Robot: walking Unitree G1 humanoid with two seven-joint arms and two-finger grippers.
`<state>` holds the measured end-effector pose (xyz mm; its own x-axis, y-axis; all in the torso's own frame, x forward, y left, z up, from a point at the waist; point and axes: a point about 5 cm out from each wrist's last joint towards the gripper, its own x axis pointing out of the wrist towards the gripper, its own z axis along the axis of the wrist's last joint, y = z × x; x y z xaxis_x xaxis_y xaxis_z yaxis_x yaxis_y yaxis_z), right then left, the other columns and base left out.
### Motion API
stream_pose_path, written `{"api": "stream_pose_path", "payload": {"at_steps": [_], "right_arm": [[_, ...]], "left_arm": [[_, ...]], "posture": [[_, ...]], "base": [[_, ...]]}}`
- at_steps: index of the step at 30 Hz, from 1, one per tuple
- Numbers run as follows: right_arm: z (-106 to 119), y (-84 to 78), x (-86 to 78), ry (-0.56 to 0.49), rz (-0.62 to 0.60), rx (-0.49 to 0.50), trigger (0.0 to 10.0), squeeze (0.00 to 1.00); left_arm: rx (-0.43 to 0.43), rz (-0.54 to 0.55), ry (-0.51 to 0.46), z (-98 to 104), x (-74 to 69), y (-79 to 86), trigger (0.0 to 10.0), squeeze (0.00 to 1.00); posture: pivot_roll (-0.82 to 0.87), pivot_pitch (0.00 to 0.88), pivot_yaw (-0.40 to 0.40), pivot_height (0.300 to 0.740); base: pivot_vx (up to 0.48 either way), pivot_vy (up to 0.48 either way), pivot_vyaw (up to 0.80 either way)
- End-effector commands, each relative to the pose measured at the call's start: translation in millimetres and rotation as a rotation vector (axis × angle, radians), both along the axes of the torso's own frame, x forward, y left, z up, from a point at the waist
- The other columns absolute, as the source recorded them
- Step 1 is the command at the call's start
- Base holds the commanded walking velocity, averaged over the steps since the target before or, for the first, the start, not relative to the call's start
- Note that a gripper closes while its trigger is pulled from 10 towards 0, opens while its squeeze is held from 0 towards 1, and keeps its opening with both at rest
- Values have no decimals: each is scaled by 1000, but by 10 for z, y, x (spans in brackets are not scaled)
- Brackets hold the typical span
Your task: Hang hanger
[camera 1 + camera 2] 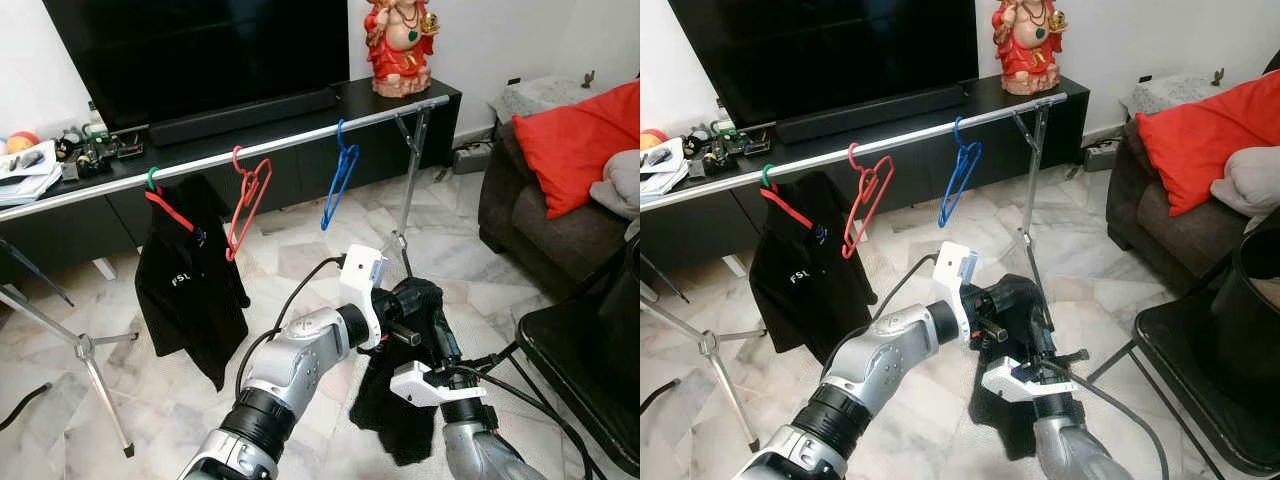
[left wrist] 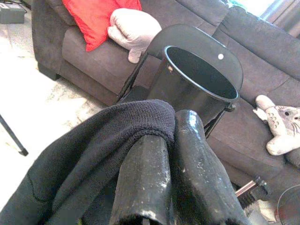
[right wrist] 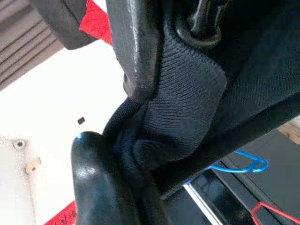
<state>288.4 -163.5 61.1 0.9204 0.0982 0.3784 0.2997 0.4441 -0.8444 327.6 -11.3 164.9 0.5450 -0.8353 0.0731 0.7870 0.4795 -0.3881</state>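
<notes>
A silver clothes rail crosses in front of the TV console. On it hang an empty blue hanger, an empty red hanger and a black shirt on a red hanger with a green hook. Below and in front of the rail's right end, both arms hold a black garment that droops toward the floor. My left gripper is shut on a fold of its knit fabric. Right beside it, my right gripper is shut on the same cloth. No hanger can be made out inside the garment.
The rail's right post and foot stand just beyond my grippers, and its left tripod leg is at the left. A grey sofa with a red cushion and a black bin on a black chair are at the right. A statue stands on the console.
</notes>
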Motion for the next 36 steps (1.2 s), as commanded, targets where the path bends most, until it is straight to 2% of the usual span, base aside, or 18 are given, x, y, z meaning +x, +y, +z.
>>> {"api": "stream_pose_path", "payload": {"at_steps": [1,13,17,18,19,21,22,23,24,26,27,29,31,34,36], "right_arm": [[59,66,16,-25,13,54,0,0],[86,161,11,-26,54,61,0,0],[48,155,5,17,42,119,0,0],[34,130,1,32,16,178,0,0],[34,130,1,32,16,178,0,0],[0,65,3,81,-35,325,0,0],[0,65,3,81,-35,325,0,0],[-2,46,4,89,-47,370,0,0],[-14,8,7,109,-75,457,0,0],[-19,-13,7,118,-89,506,0,0],[-27,-44,10,134,-105,584,0,0],[-39,-69,11,150,-119,646,0,0],[-56,-102,21,180,-129,772,0,0],[-67,-80,37,220,-90,792,0,0],[-90,9,37,273,-23,748,0,0]], "left_arm": [[-56,-49,-10,99,-91,-178,10000,0],[-49,-48,-11,94,-93,-180,10000,0],[-18,-47,-41,93,-95,-179,10000,0],[-14,-48,-49,93,-99,-180,10000,0],[-14,-48,-49,93,-99,-180,10000,0],[-7,-51,-56,90,-105,-180,10000,0],[-7,-51,-56,90,-105,-180,10000,0],[-6,-51,-58,90,-105,-178,10000,0],[-6,-50,-56,89,-105,-177,10000,0],[-6,-49,-56,89,-105,-176,10000,0],[-4,-48,-58,89,-104,-175,10000,0],[-3,-47,-59,89,-104,-174,10000,0],[0,-45,-58,84,-101,-171,10000,0],[3,-44,-57,81,-99,-168,10000,0],[3,-43,-55,80,-98,-167,10000,0]], "posture": [[-73,48,178,740],[-75,51,178,740],[-73,53,177,740],[-72,52,177,740],[-72,52,177,740],[-72,53,176,740],[-72,53,176,740],[-72,53,176,740],[-72,54,177,740],[-72,54,177,740],[-72,54,177,740],[-72,54,177,740],[-71,54,177,740],[-73,54,177,740],[-73,54,177,740]], "base": [[0,0,0],[0,0,0],[0,0,0],[0,0,0],[0,0,0],[0,0,0],[0,0,0],[0,0,0],[0,0,0],[0,0,0],[0,0,0],[0,0,0],[0,0,0],[0,0,0],[0,0,0]]}}
